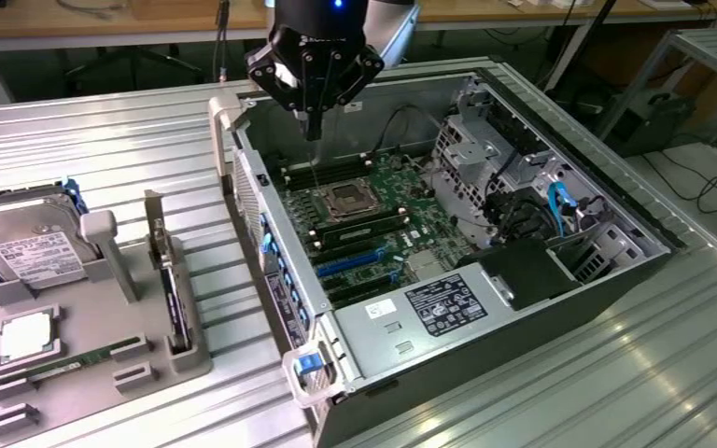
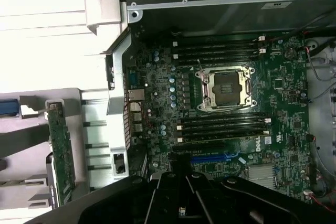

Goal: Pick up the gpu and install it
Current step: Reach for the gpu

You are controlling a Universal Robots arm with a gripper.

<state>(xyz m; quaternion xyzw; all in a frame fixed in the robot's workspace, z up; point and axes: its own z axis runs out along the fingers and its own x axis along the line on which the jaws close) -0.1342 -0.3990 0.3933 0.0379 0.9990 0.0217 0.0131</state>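
One gripper (image 1: 313, 129) hangs above the open computer case (image 1: 458, 383), over the motherboard (image 1: 372, 219) near the memory slots. Its jaws are drawn together with nothing between them. Well apart from it, the gpu (image 1: 165, 280) stands on edge in a slot of the grey holder (image 1: 122, 359) on the exterior view's left, beside the hard drive (image 1: 29, 247).

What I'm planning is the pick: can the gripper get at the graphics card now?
Probably yes: the graphics card stands on edge in its grey holder, top uncovered; the gripper hangs over the open computer case, nothing between.
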